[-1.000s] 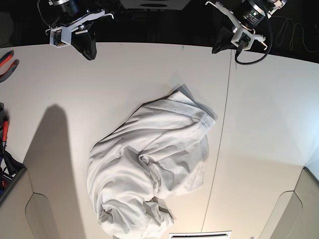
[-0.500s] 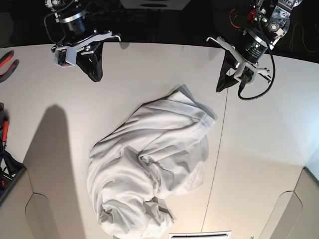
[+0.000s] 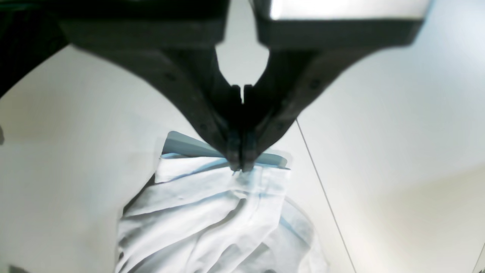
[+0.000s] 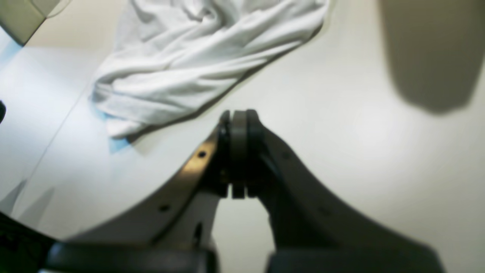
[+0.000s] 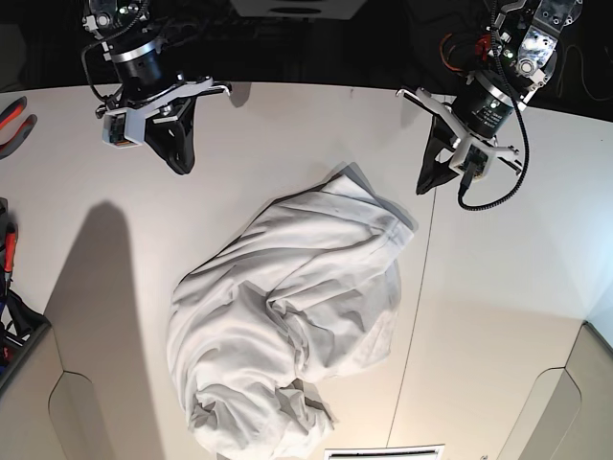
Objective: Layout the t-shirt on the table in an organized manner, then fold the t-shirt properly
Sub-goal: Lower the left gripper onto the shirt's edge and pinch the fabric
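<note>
T-shirt [image 5: 287,326] crumpled mid-table [image 5: 115,316]; both pincers closed, apart from fabric.

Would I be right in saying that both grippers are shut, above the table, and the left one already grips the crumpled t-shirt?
Not quite: the left gripper is shut but holds nothing; the base view shows it clear of the t-shirt. The right gripper is shut too, above the table.

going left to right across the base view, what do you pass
red-handled pliers → right gripper → t-shirt → left gripper, all over the table.
</note>
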You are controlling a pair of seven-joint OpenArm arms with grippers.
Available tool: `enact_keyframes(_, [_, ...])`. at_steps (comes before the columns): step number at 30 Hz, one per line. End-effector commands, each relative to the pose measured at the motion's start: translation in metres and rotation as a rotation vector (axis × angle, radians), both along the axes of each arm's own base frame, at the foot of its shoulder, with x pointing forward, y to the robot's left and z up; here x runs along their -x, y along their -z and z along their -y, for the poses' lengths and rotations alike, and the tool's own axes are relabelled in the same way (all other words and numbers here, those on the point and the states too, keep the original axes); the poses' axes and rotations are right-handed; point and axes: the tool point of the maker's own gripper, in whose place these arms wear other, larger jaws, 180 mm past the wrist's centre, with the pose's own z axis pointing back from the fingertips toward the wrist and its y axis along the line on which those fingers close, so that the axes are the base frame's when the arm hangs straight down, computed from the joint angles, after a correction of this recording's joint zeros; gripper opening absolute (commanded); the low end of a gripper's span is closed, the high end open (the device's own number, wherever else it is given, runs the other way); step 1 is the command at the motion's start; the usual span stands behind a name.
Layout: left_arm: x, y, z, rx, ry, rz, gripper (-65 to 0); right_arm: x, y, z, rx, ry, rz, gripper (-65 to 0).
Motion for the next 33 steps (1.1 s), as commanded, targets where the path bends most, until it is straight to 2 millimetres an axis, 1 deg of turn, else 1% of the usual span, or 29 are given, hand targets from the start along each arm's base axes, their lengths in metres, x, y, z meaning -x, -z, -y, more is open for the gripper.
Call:
enact_keyframes(1, [-0.003,-0.009,0.002,0.019,-0.002,0.031,-65.0,-0.003,-0.009,0.001,-0.008,0.004,0.034,-65.0])
enact_keyframes(10, [-0.004,-0.009,0.012,0.06,-0.024,0.031,-65.0,-0.008,-0.011,0.001,-0.007,0.005,0.046,-65.0])
enact_keyframes(15, [-0.009,-0.009,0.021,0.072,-0.036,0.031,-65.0,-0.008,-0.011,0.001,-0.007,0.005,0.046,-65.0])
enact_keyframes(18, [-0.011,-0.006,0.038,-0.027,0.083,0.046,-65.0,-0.008,-0.011,0.001,-0.007,0.004,0.046,-65.0])
enact_keyframes(19, [-0.013,-0.006,0.041,-0.063,0.115,0.057,-65.0,-0.008,-0.011,0.001,-0.007,0.005,0.046,-65.0])
enact_keyframes(20, [-0.016,-0.007,0.042,-0.09,0.135,0.065,-60.0,-0.008,-0.011,0.001,-0.007,0.005,0.046,-65.0])
enact_keyframes(22, [-0.025,-0.008,0.04,-0.126,0.14,0.076,-45.4,-0.008,-0.011,0.001,-0.007,0.005,0.046,-65.0])
enact_keyframes(23, [-0.029,-0.01,0.04,-0.13,0.136,0.082,-40.4,-0.008,-0.011,0.001,-0.007,0.005,0.046,-65.0])
enact_keyframes(24, [-0.035,-0.014,0.038,-0.134,0.122,0.098,-37.9,-0.008,-0.011,0.001,-0.007,0.005,0.046,-65.0])
enact_keyframes(29, [-0.059,-0.032,0.016,-0.168,-0.011,0.18,-37.6,-0.008,-0.011,0.001,0.009,-0.002,0.045,-65.0])
enact_keyframes(33, [-0.072,-0.041,0.009,-0.181,-0.053,0.211,-37.6,-0.007,-0.009,0.001,0.027,-0.009,0.044,-65.0])
